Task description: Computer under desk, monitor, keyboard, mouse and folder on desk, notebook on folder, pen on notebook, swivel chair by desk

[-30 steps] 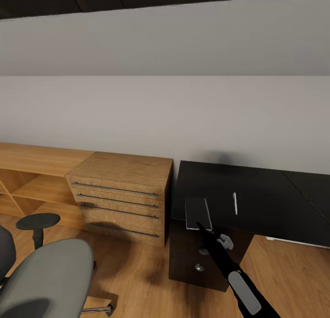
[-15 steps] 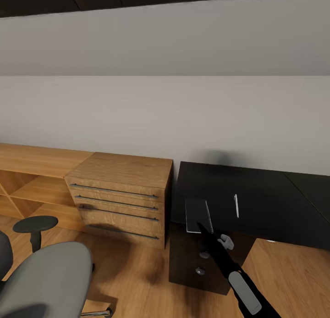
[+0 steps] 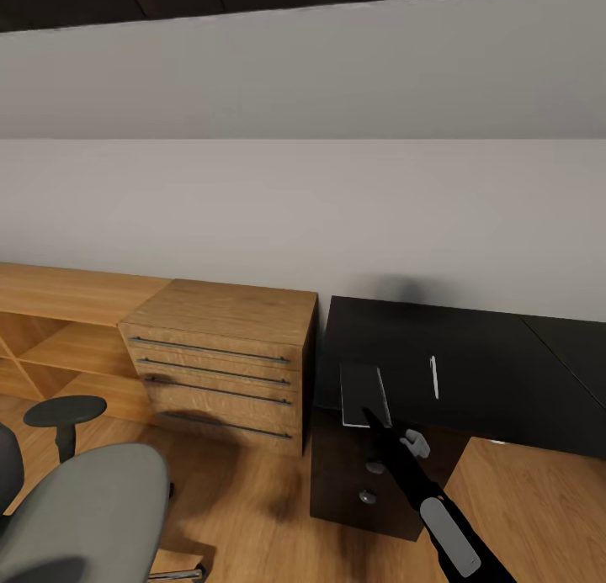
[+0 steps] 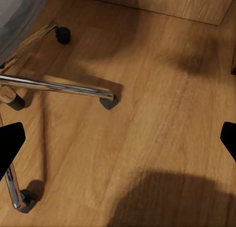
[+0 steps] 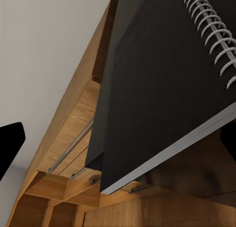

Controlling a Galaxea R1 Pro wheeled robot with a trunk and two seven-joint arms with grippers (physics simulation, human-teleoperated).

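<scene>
Step in hand: I judge it to be the notebook pickup, ahead of stacking it on the folder.
Desk [image 3: 471,373]: one, black top, right of the scene against the far wall; its drawer pedestal stands below the near left corner.
Cabinet [image 3: 223,356]: one, light wood, four bar handles counted, just left of the desk.
Chair [image 3: 84,507]: one, grey seat at near left, one black armrest showing; its chrome legs and four casters lie under my left gripper [image 4: 118,138].
Notebook [image 3: 364,394]: one, grey, spiral-bound, lying on the desk's near left corner, its near edge at the desk edge.
Pen [image 3: 434,376]: one, pale, on the desk just right of the notebook, apart from it.
Right gripper [image 3: 369,416]: at the notebook's near edge. The right wrist view puts the cover and coil right up against the camera; I cannot tell whether the fingers have closed on it.
Left gripper state: fingers wide apart, holding nothing, hanging over bare floor.
Next move calls for: a firm pinch on the thin near edge, then a level lift so the notebook does not slide or sweep the pen.
</scene>
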